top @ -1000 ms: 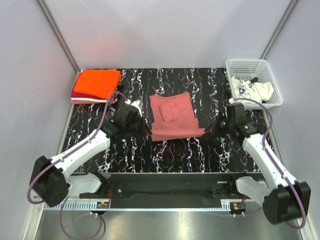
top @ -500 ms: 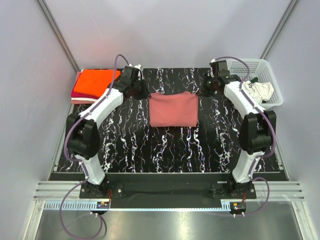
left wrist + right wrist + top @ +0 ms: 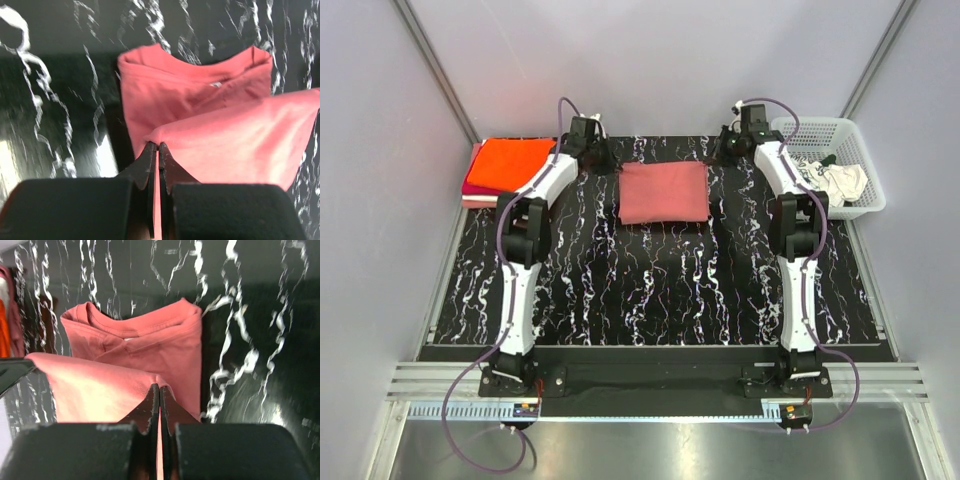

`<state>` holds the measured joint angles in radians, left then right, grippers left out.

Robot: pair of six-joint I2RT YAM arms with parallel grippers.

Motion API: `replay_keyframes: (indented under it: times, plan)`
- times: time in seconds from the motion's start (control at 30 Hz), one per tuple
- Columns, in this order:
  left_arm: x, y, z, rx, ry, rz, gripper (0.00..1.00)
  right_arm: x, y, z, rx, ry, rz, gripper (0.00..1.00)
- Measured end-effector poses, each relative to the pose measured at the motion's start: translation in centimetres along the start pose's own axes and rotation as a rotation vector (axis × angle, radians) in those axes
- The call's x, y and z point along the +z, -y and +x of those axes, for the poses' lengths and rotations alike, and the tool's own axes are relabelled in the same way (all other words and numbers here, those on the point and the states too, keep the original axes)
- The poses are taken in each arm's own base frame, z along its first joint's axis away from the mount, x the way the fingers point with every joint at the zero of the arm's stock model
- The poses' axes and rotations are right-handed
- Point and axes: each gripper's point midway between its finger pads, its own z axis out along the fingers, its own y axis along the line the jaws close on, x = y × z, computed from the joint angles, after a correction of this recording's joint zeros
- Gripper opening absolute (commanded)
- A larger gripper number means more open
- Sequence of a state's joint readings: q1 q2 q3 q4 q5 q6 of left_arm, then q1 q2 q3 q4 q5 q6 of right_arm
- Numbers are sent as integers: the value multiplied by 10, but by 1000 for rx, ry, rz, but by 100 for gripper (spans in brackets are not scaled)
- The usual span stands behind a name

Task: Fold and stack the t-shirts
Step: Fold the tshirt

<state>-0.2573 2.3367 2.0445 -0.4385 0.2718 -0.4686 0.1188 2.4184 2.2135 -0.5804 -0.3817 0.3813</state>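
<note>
The dusty rose-red t-shirt [image 3: 665, 192] lies folded at the far middle of the black marbled table. My left gripper [image 3: 607, 160] is at its far-left corner and my right gripper [image 3: 722, 153] at its far-right corner, both arms stretched far out. In the left wrist view the left gripper [image 3: 154, 146] is shut on a corner of the upper layer [image 3: 240, 135], held over the collar layer [image 3: 190, 85]. The right gripper [image 3: 159, 388] is likewise shut on a corner of the upper layer [image 3: 95, 385], above the collar [image 3: 145, 340].
A folded stack with a bright orange tee [image 3: 512, 163] on top of a magenta one sits at the far left. A white mesh basket [image 3: 825, 126] at the far right holds a crumpled white tee with black print [image 3: 835, 181]. Grey walls close in the table.
Both grippers have swept from the near side of the shirt to its far edge, carrying the near hem over the collar. The shirt now lies folded in half, shorter and farther back.
</note>
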Motion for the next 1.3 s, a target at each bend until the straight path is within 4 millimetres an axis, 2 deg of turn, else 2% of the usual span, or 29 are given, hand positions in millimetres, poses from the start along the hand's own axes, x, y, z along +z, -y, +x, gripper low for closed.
replay_keyframes:
  times: [0.1, 0.17, 0.37, 0.43, 0.5, 0.67, 0.87, 0.93, 1.0, 1.1, 1.2, 1.3]
  plan:
    - [15, -16, -9, -55, 21, 40, 0, 10, 11, -11, 19, 9, -26, 0]
    - [19, -18, -16, -76, 41, 69, 0, 13, 14, -16, 23, 14, -43, 0]
    - [29, 2, -59, -46, 185, 205, 6, 22, 3, -52, -19, 107, -100, 1]
    - [34, 8, -72, -35, 242, 247, 1, 27, 5, -58, -15, 133, -111, 0]
    - [40, 10, -77, -34, 277, 280, 0, 35, 10, -62, -4, 154, -120, 0]
    - [54, 10, -77, -55, 313, 334, 0, 54, 27, -59, 29, 161, -126, 0]
    - [52, 14, -80, -48, 331, 359, 0, 56, 29, -59, 25, 173, -134, 0]
    - [50, 13, -69, -56, 313, 365, 0, 53, 31, -50, 37, 146, -129, 0]
    - [44, 9, -46, -73, 267, 348, 0, 46, 33, -34, 59, 103, -117, 0]
    - [23, 8, -19, -92, 214, 327, 0, 26, 29, -17, 79, 62, -102, 0]
    - [-13, 19, -1, -90, 188, 331, 0, -6, 17, -6, 84, 50, -105, 0]
    - [-54, 37, 9, -62, 197, 353, 0, -49, 2, 8, 87, 62, -112, 0]
